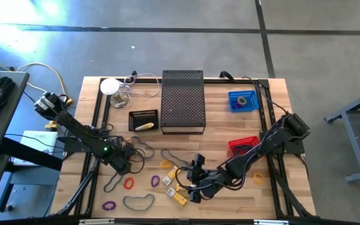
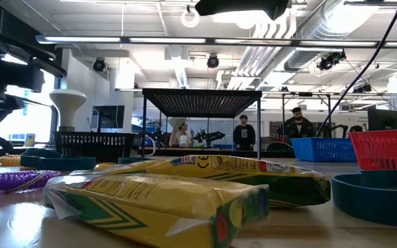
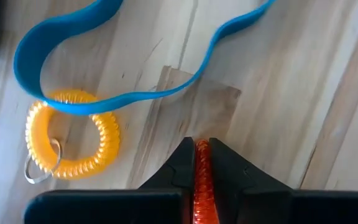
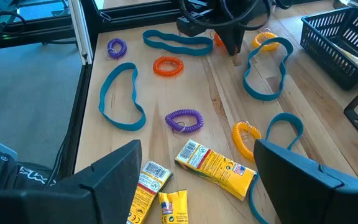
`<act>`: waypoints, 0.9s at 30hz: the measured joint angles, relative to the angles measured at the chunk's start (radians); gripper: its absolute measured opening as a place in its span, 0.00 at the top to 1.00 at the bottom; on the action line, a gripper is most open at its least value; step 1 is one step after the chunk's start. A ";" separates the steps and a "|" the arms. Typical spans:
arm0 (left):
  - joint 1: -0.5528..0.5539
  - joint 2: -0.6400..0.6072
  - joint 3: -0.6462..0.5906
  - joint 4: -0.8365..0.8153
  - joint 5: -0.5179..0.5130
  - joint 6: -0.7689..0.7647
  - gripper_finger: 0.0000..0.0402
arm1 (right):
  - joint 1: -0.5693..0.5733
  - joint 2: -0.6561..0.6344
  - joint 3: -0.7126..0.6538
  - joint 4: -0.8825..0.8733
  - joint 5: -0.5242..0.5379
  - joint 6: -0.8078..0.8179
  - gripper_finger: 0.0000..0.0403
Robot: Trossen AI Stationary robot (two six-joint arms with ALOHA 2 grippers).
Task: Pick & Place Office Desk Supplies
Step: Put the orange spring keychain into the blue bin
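Here your left end effector [image 3: 202,163] is pinched on an orange coil loop [image 3: 202,186], upright between its fingers over the tabletop [image 3: 328,74]. The yellow coil [image 3: 73,134] lies just beside. The right end effector [image 4: 194,180] waits spread near the yellow packs [image 4: 215,167].

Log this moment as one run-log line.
left end effector: shut on orange coil band | right end effector: open, above yellow packets
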 joint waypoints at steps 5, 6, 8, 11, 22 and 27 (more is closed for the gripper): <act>-0.002 0.009 0.099 -0.014 -0.090 0.141 0.95 | 0.000 0.000 0.000 0.002 0.000 0.002 0.26; -0.003 0.004 0.132 -0.005 -0.121 0.173 0.95 | 0.000 0.000 0.000 0.007 0.000 0.020 0.26; -0.016 0.001 0.190 0.012 -0.206 0.248 0.95 | 0.000 0.016 0.000 0.038 -0.001 0.079 0.26; -0.049 -0.004 0.250 0.038 -0.309 0.340 0.95 | 0.000 0.043 -0.001 0.047 -0.004 0.098 0.26; -0.136 -0.018 0.283 0.637 -0.594 0.673 0.95 | -0.060 0.114 -0.001 0.130 -0.004 0.097 0.26; -0.136 -0.018 0.283 0.805 -0.623 0.730 0.95 | -0.112 0.115 0.000 0.228 -0.004 0.048 0.26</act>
